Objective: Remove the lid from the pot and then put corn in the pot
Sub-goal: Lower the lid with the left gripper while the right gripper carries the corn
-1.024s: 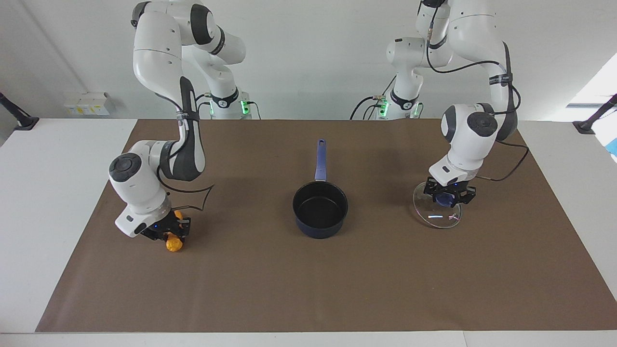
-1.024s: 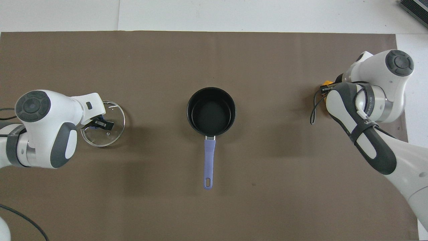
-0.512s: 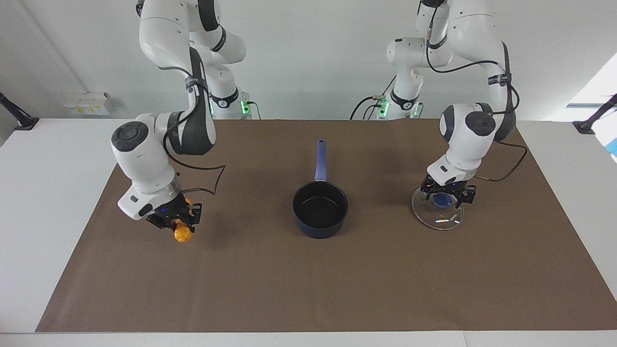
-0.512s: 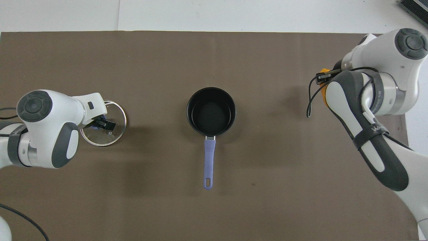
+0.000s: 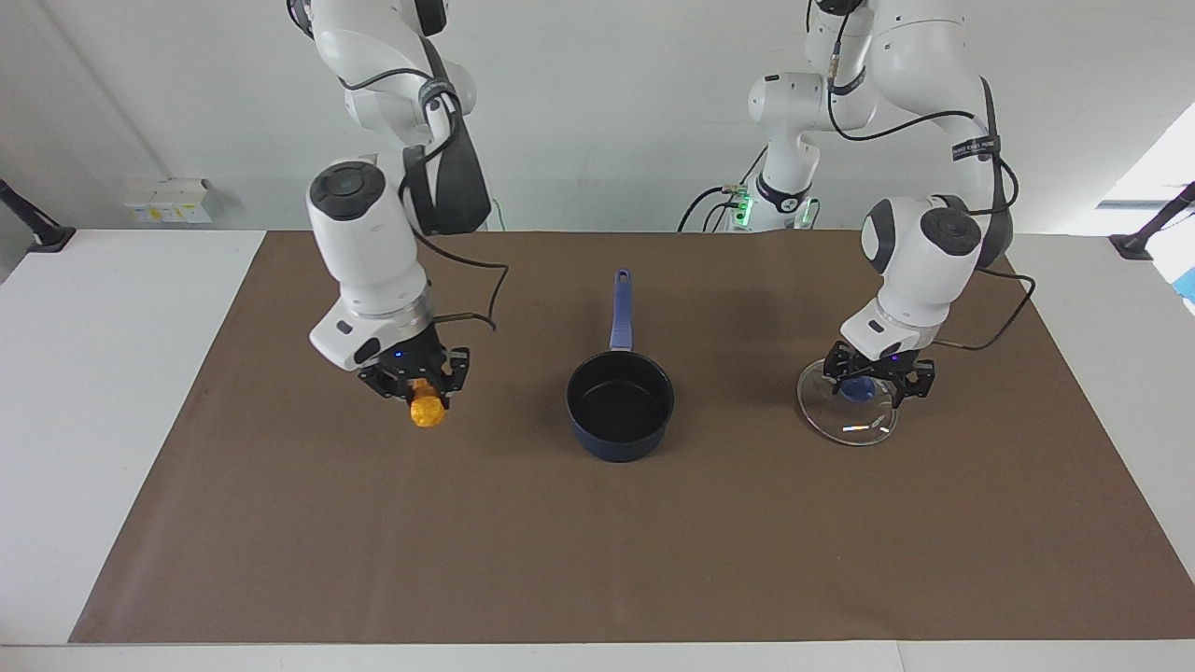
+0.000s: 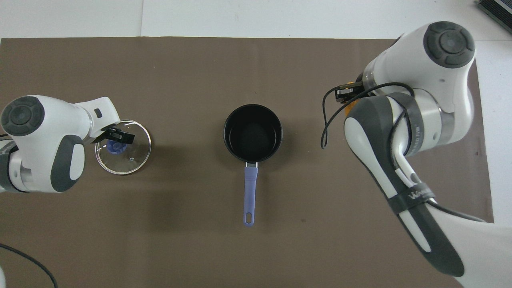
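Moved: right gripper [image 5: 417,383] rising with corn [image 5: 428,409], clamped, travelling toward pot [image 5: 620,403].
Pot: sitting mid-table, uncovered.
Left gripper [image 5: 876,381]: spread above lid [image 5: 848,408], lying toward left arm's edge.
Risk: corn slipping or striking rim.

Counted around the pot: 1 pot [image 5: 620,403] with 1 long handle, standing open on 1 brown mat [image 5: 597,551]. 1 lid [image 5: 848,403] lies on the mat beside the pot, toward the left arm's end. 1 corn [image 5: 428,409] hangs above the mat on the pot's right-arm side. 2 arms carry 2 grippers, 1 to each side of the pot.
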Controlling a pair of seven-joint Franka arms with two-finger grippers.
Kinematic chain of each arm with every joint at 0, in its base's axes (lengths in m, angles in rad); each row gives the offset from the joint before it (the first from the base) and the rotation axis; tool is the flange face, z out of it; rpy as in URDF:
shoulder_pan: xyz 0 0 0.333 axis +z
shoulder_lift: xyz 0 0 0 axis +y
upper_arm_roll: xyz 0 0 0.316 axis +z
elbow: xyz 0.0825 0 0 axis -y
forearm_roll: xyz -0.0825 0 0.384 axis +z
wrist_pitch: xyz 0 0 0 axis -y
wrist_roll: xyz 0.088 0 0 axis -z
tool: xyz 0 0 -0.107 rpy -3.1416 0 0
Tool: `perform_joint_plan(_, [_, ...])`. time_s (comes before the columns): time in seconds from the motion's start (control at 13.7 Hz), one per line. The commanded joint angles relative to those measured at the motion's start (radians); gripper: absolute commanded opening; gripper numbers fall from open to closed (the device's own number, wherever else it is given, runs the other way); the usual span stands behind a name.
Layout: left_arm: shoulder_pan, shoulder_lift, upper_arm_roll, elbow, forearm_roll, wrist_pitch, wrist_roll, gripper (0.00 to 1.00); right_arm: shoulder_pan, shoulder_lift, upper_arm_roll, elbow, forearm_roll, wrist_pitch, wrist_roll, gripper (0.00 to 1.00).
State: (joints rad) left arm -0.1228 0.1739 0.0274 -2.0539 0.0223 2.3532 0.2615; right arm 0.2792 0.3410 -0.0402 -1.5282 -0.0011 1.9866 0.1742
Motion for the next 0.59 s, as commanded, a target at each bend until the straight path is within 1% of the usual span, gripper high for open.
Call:
perform_joint_plan(0.0, [0.038,0.032,-0.001,0.095,-0.091,-0.092,-0.001,1.0,0.079,-0.003,0.005,0.011,-0.017,-0.014,0.126,0.0])
perform_joint_plan(0.22, [0.064,0.027,0.0,0.155,-0.097,-0.19,-0.004,1.0,0.164,0.012,0.005,0.01,-0.013,-0.005,0.241,0.0])
perform_joint_plan(0.29, [0.078,0.025,0.0,0.19,-0.097,-0.248,-0.004,1.0,0.175,0.022,0.006,0.011,-0.011,-0.003,0.27,0.0])
perform_joint_plan(0.44, [0.106,0.018,0.0,0.276,-0.09,-0.389,-0.002,1.0,0.23,0.053,0.01,0.02,-0.016,0.0,0.341,0.0])
perform_joint_plan(0.51, [0.118,0.012,0.0,0.315,-0.088,-0.454,-0.002,1.0,0.236,0.073,0.011,0.035,-0.014,0.0,0.364,0.0])
